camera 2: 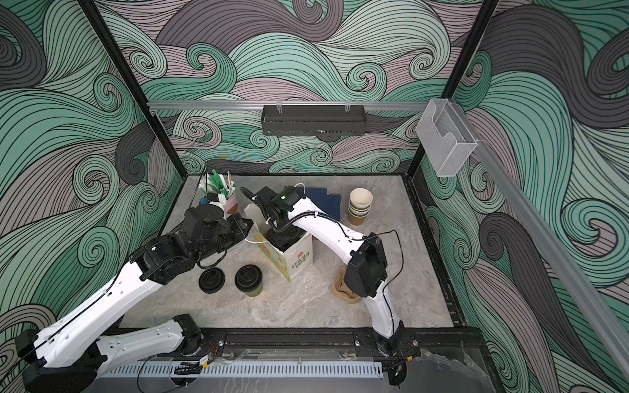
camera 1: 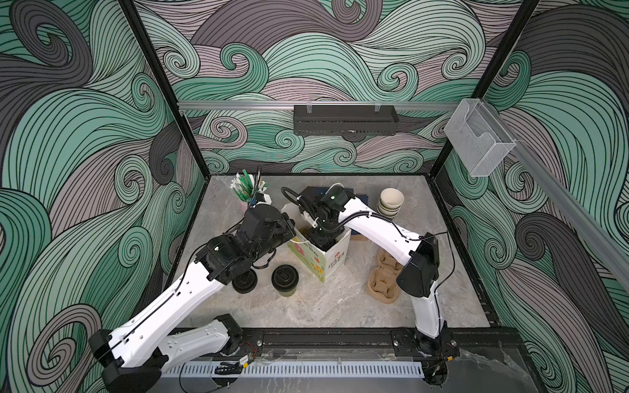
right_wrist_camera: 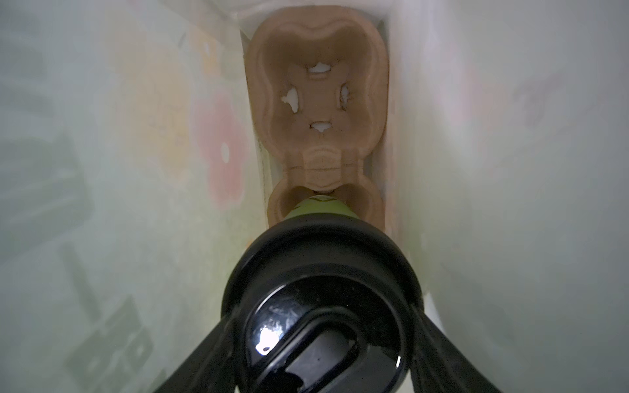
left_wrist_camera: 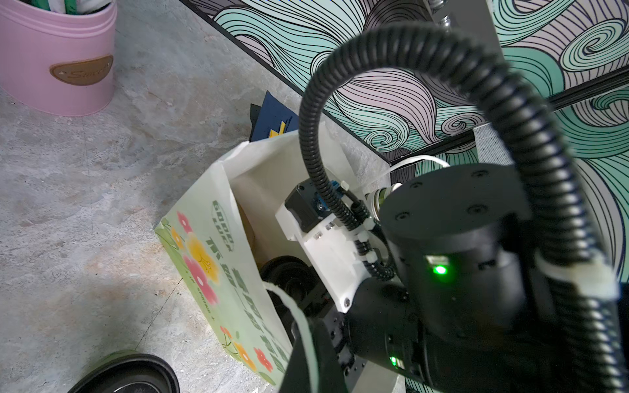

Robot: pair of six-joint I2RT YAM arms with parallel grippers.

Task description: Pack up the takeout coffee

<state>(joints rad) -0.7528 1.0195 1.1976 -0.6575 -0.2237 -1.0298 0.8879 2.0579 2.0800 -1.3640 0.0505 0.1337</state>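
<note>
One lidded cup (camera 1: 285,279) is standing on the table (camera 1: 340,306) in front of the flowered bag (camera 1: 335,258). The left gripper (camera 1: 288,231), fully closed, is pinching the bag's cord handle. Inside the bag, the right gripper (right_wrist_camera: 325,320) has its part-open jaws around the second lidded cup's lid, over a pocket of the cardboard carrier (right_wrist_camera: 316,47).

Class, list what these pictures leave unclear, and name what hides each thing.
- Right gripper: both top views, jaws sunk inside the bag.
- Base of the lidded cup: right wrist view, its own lid covers it, so seating in the carrier is unclear.
- Left gripper: both top views, its wrist covers the jaws; any hold on the bag is unclear.
</note>
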